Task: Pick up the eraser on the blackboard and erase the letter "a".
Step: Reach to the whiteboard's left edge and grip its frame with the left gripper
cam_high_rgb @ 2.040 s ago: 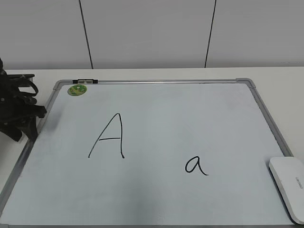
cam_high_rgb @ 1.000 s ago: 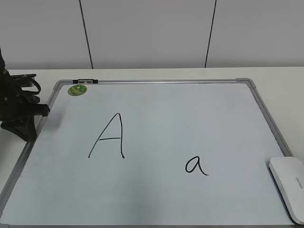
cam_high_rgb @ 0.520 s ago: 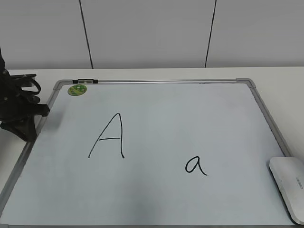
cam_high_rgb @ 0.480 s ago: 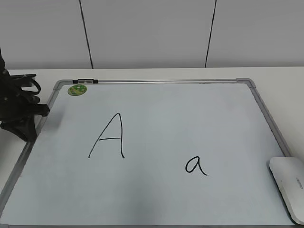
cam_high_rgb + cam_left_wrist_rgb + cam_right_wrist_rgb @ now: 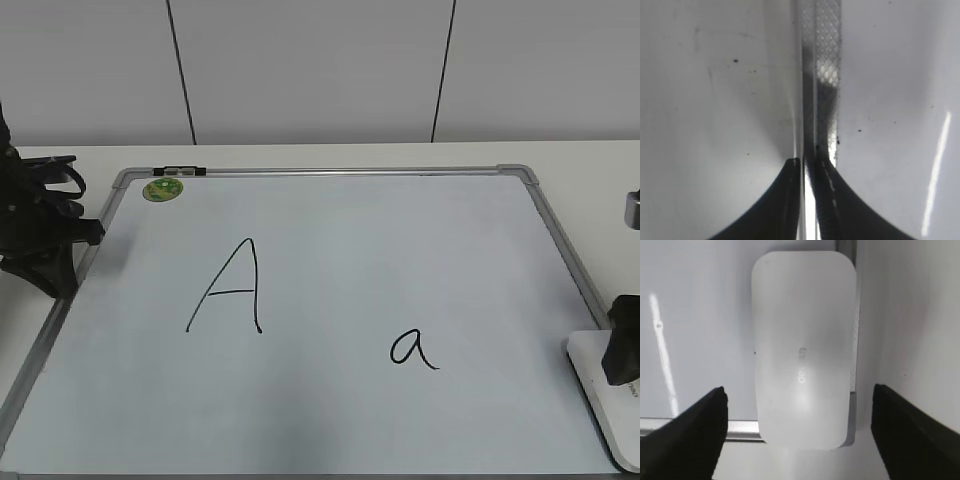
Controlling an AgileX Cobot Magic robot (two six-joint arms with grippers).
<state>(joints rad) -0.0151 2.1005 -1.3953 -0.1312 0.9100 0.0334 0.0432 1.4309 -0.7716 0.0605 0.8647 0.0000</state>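
Eraser (image 5: 802,347): white plastic, smooth, soft sheen, small grey print on top. Board (image 5: 380,250): pale bluish-white, smooth, glossy enough to throw streak reflections in both wrist views; a few dark specks. Frame (image 5: 340,172): silver-grey brushed metal; a fine diamond-mesh texture shows on it in the left wrist view. Corner pieces (image 5: 518,174): grey, matt, plastic-looking. Worktop (image 5: 590,165): white, matt. Left claw (image 5: 809,165): black, matt. Magnet (image 5: 162,189): green, slightly glossy.
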